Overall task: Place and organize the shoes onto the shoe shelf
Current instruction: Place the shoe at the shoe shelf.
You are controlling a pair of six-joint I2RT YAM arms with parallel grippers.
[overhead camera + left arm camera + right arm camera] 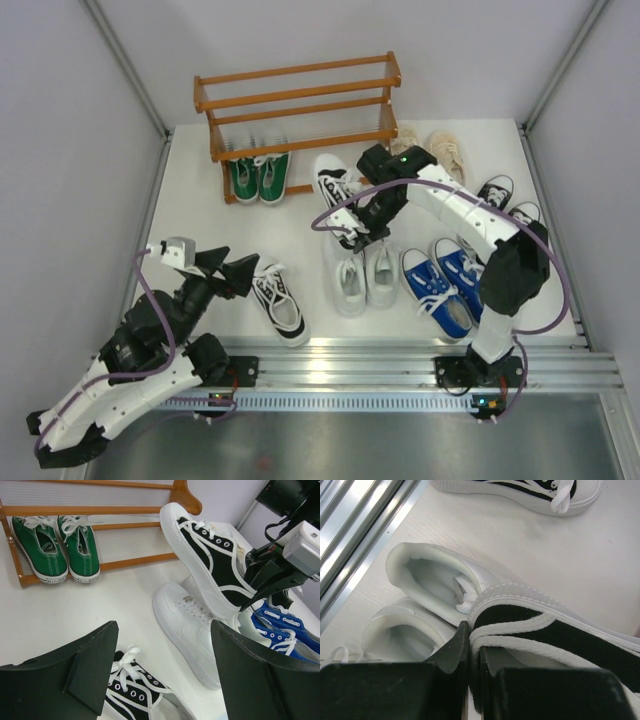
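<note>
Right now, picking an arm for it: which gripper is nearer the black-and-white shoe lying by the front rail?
Left. The left gripper sits open just beside that shoe; the right gripper is farther off, over the white pair, shut on the matching shoe.

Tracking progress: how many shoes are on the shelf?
2: a green shoe and its mate, side by side, left on the bottom tier of the shelf; none visible higher up.

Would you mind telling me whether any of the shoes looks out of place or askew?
The black-and-white sneaker hangs tilted above the plain white pair, pinched at its heel by the right end effector. Its mate lies alone and angled, well apart from it. The green pair sits neatly in the shoe shelf.
</note>
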